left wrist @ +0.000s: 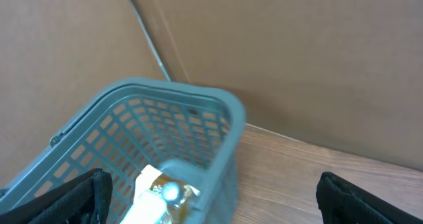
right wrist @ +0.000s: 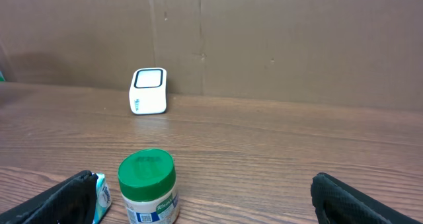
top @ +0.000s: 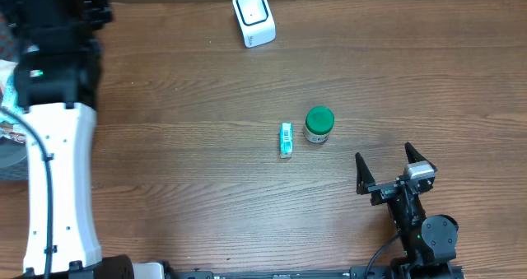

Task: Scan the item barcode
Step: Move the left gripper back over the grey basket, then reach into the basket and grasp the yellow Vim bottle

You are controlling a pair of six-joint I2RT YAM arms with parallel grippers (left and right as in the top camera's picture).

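The green-lidded jar (top: 318, 124) stands upright near the middle of the wooden desk (top: 181, 106). A small teal-and-white packet (top: 286, 140) lies just beside it on its left, apart from it. The white barcode scanner (top: 253, 17) sits well away at the far edge, in front of a cardboard wall (right wrist: 297, 45).

The right tool (top: 384, 154) hovers over the near right part of the desk, short of the jar. Its two black fingers are spread wide and hold nothing. In the right wrist view only the fingertips (right wrist: 66, 197) show, at the bottom corners. The jar (right wrist: 147, 187) is cut off by the lower edge there, so only part of its label is visible; small blue squares are printed on it, too fine to read. The packet (right wrist: 100, 196) peeks out beside the left finger, mostly hidden. The scanner (right wrist: 149, 90) is in plain sight farther back.

From overhead, the left arm (top: 58, 188) covers the left strip of the desk, and its tool is lost in the dark hardware at the top left corner. The left wrist view shows the left tool (left wrist: 211, 178) released, with the fingers far apart and empty, above a grey-blue plastic basket (left wrist: 165, 88). Inside the basket lies pale packaging (left wrist: 158, 191) with a round shiny spot, too blurred and cropped to identify.
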